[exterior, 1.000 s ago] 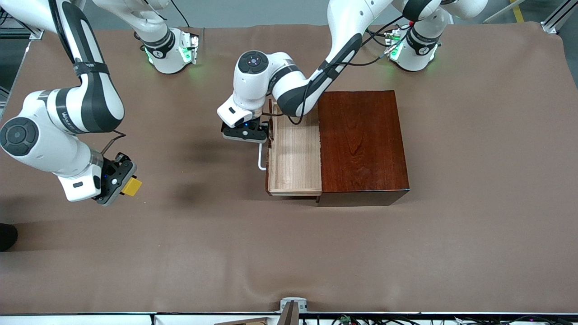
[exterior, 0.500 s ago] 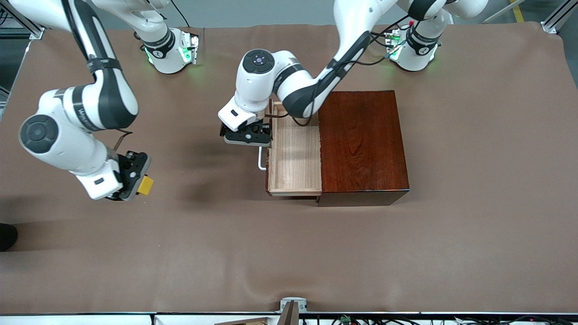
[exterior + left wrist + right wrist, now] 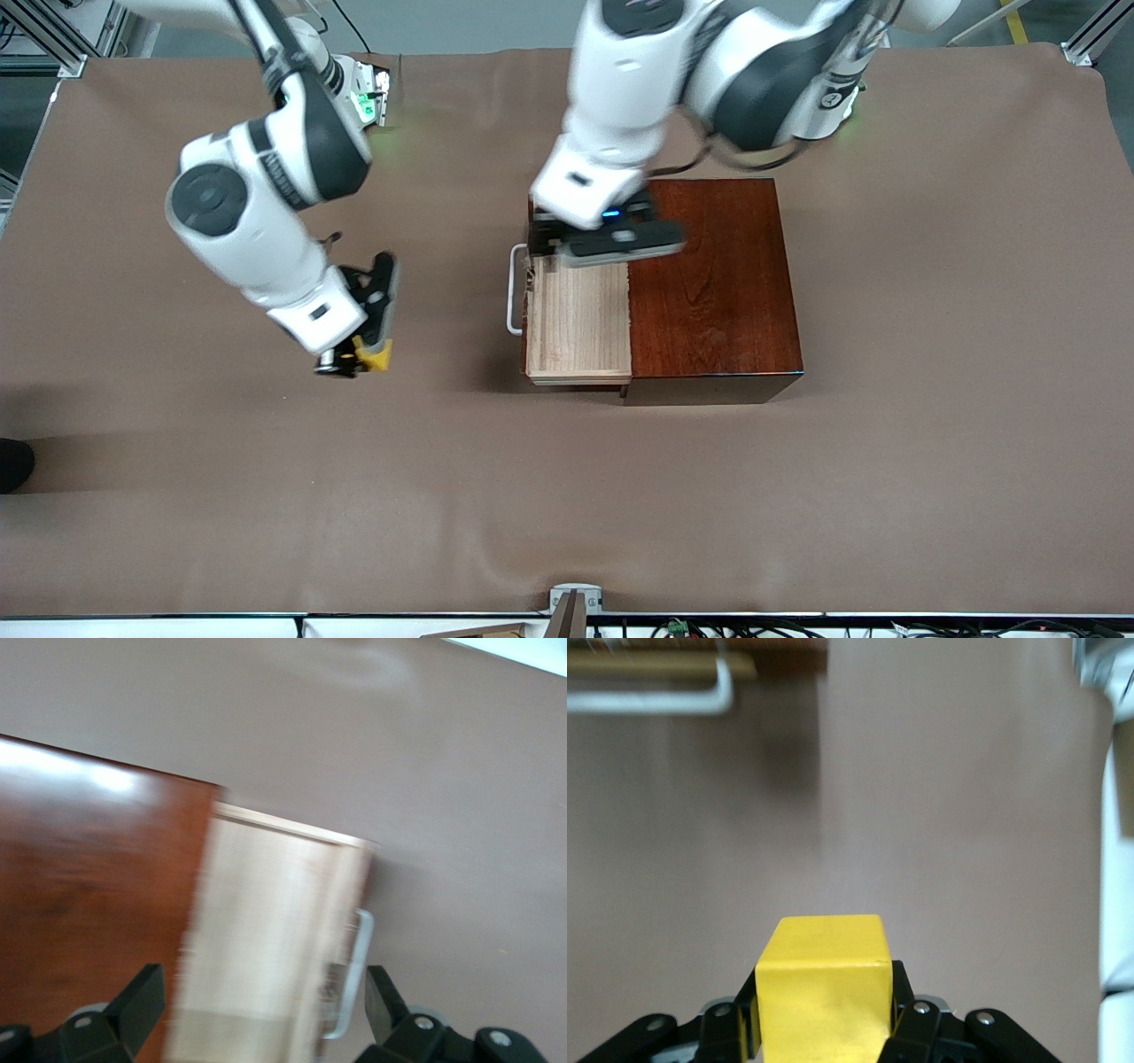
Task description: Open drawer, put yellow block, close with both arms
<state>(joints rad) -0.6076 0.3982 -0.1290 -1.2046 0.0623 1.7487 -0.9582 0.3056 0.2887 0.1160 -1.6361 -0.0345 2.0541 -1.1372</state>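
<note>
The yellow block [image 3: 822, 979] is a small bright cube with crisp edges, pinched between the fingers [image 3: 908, 1014] of the right gripper [image 3: 365, 344], which are clenched on its two sides; it hangs above the bare brown table [image 3: 266, 496], toward the right arm's end from the wooden box [image 3: 713, 283]. The drawer [image 3: 578, 323] stands pulled out of the box, its pale tray showing nothing inside, its white handle [image 3: 513, 288] facing the block. The left gripper [image 3: 607, 241] hovers over the drawer and box top, fingers [image 3: 142, 997] spread apart, grasping nothing.
</note>
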